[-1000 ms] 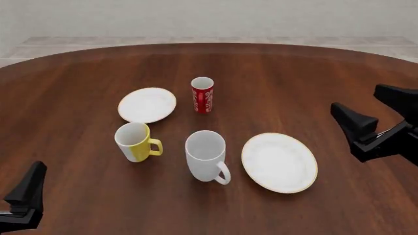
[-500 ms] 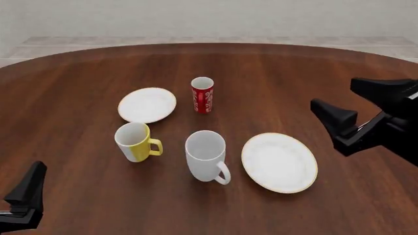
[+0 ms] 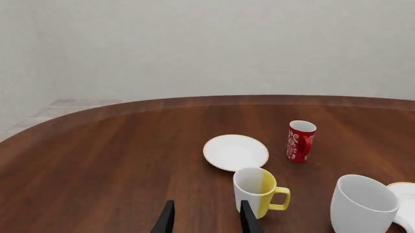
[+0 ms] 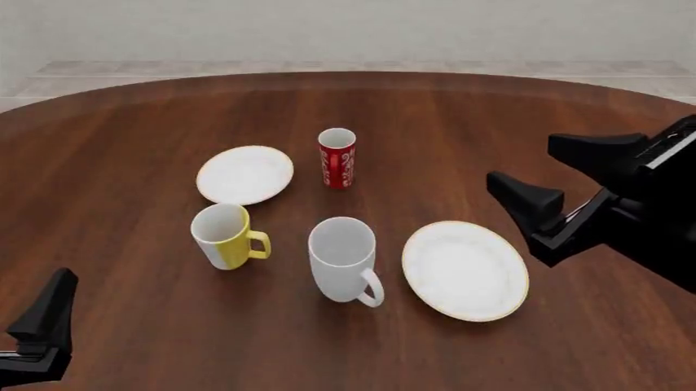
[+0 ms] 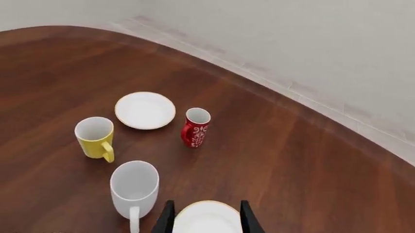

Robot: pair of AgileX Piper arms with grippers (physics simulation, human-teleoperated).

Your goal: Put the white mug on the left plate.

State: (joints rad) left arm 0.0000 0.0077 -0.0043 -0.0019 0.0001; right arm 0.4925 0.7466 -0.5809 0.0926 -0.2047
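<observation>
White mug (image 4: 345, 270) is stood upright mid-table, handle toward near edge. Right gripper (image 4: 552, 189): jaws apart, empty. Left gripper (image 3: 206, 219): likewise. Risk: yellow mug (image 4: 224, 235) nudged en route to left plate (image 4: 244, 174).

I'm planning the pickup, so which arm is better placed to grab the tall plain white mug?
Probably the right. The right gripper hangs open above the table beside the large gold-rimmed plate, facing the tall plain white mug. The left gripper sits low at the near edge, farther away.
</observation>
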